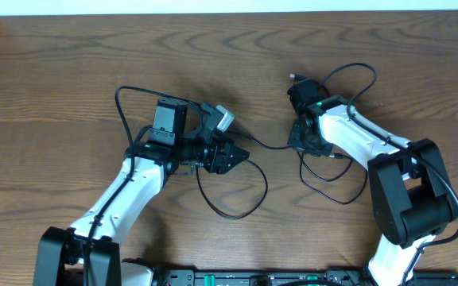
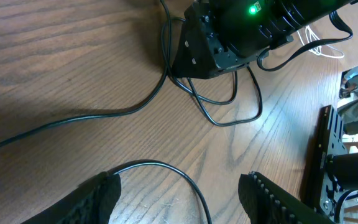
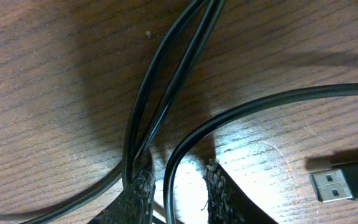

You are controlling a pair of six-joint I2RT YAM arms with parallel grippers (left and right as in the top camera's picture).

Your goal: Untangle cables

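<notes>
Thin black cables lie tangled on the wooden table. One loop (image 1: 245, 210) curves out below my left gripper (image 1: 233, 156), and a strand (image 1: 270, 147) runs across to my right gripper (image 1: 300, 143), with more loops (image 1: 336, 199) under it. In the left wrist view, my left gripper (image 2: 179, 193) is part open well above the table, with a cable arc (image 2: 166, 167) lying between its fingers, untouched. My right gripper (image 3: 179, 186) is down at the table, its jaws narrowly apart. One cable (image 3: 241, 109) passes between them with wood showing beside it. Two more strands (image 3: 166, 68) run past the left finger.
A USB plug (image 3: 340, 183) lies on the wood right of my right gripper, and another plug end (image 1: 295, 77) lies above the right arm. A thin whitish cord (image 2: 312, 45) shows beyond the right arm. A black rail (image 1: 253, 278) runs along the table's front edge.
</notes>
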